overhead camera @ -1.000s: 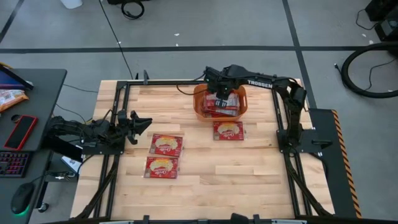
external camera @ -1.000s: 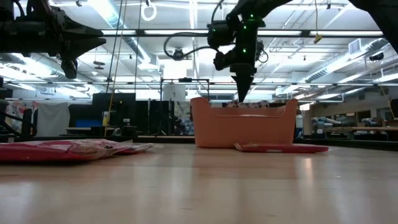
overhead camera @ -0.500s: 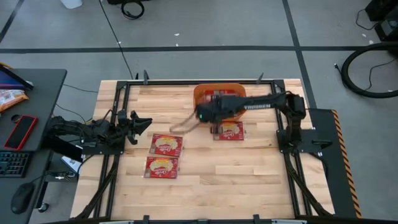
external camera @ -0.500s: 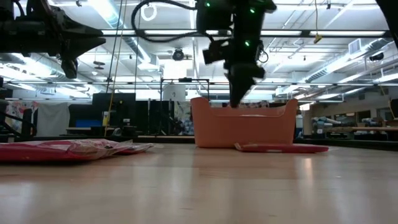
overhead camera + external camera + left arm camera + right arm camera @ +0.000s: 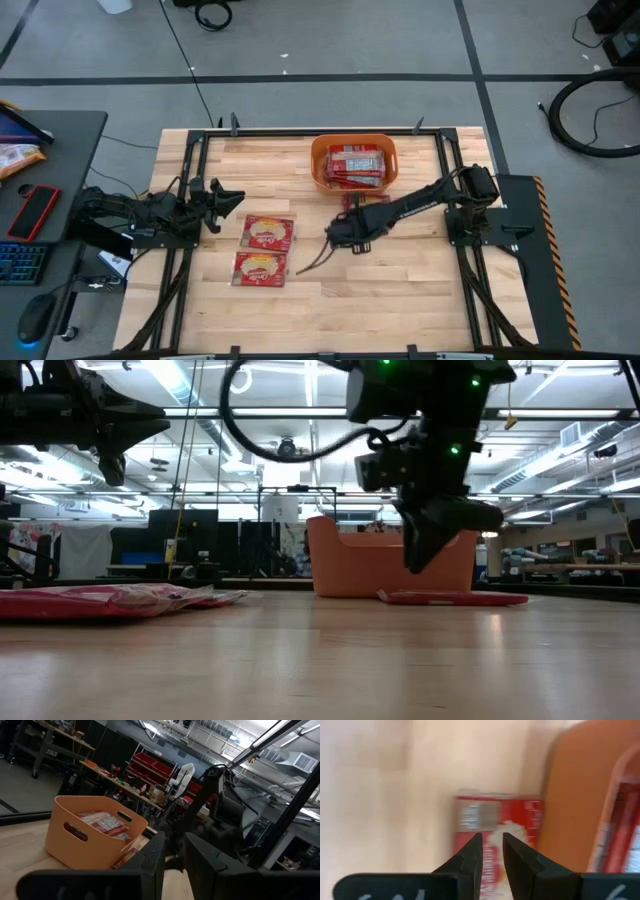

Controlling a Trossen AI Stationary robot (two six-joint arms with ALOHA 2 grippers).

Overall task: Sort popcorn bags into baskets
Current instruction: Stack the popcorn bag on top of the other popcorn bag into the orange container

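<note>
Pale wood-plank table (image 5: 400,290) holds 2 flat red popcorn bags (image 5: 268,232) near the idle, slightly parted left gripper (image 5: 222,198). Right gripper (image 5: 340,236) hovers, fingers barely apart, empty, near the smooth orange plastic tub (image 5: 322,168).

Pale wooden plank table (image 5: 400,290) carries an orange plastic tub (image 5: 354,163) beyond the right gripper (image 5: 334,236), three flat red popcorn packets (image 5: 268,233) nearby
</note>
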